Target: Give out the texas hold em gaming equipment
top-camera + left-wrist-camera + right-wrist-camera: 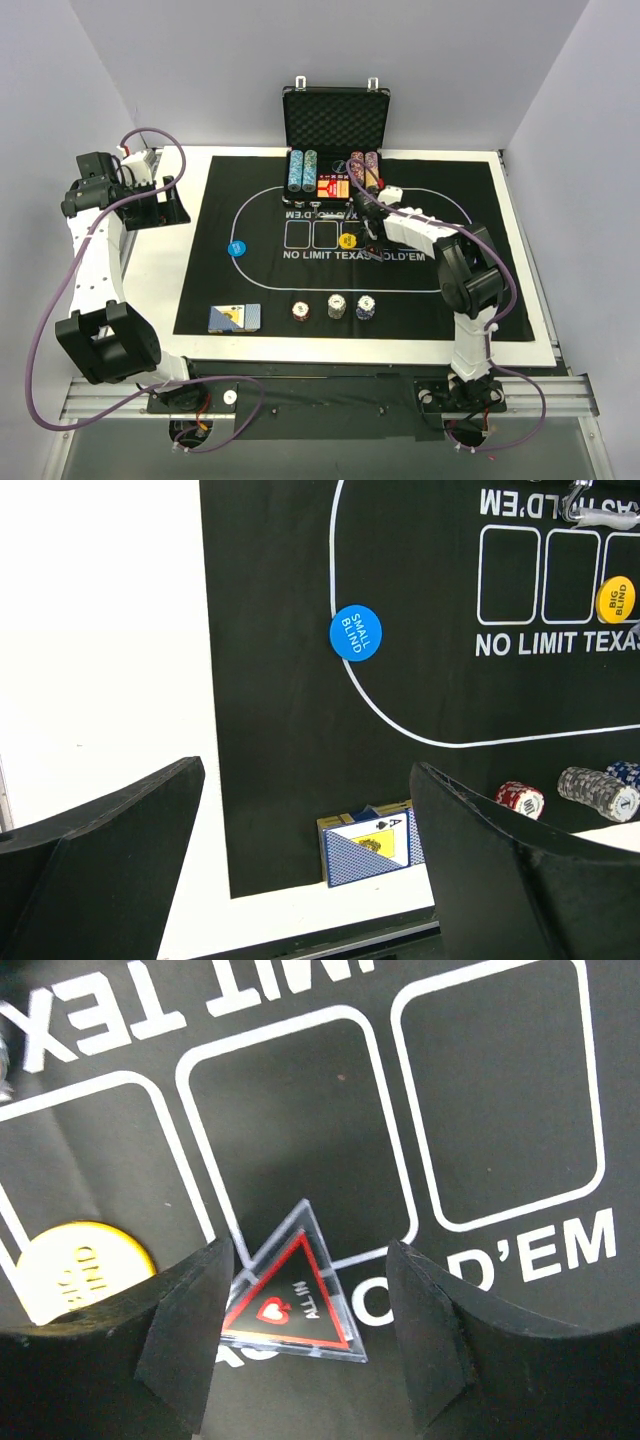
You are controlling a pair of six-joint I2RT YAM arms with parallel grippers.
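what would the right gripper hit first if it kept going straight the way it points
The triangular all-in marker, lying on the black mat between the open jaws of the right gripper; depth is unclear, but it looks very near.

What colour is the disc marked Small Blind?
Blue with white lettering; the Small Blind disc shows best in the left wrist view.

White table (pixel 165 285) under black mat (pixel 250 285)

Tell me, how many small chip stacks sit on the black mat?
3, in a row by the mat's near edge, left to right: red stack, grey stack, blue stack. The right arm could hide more.
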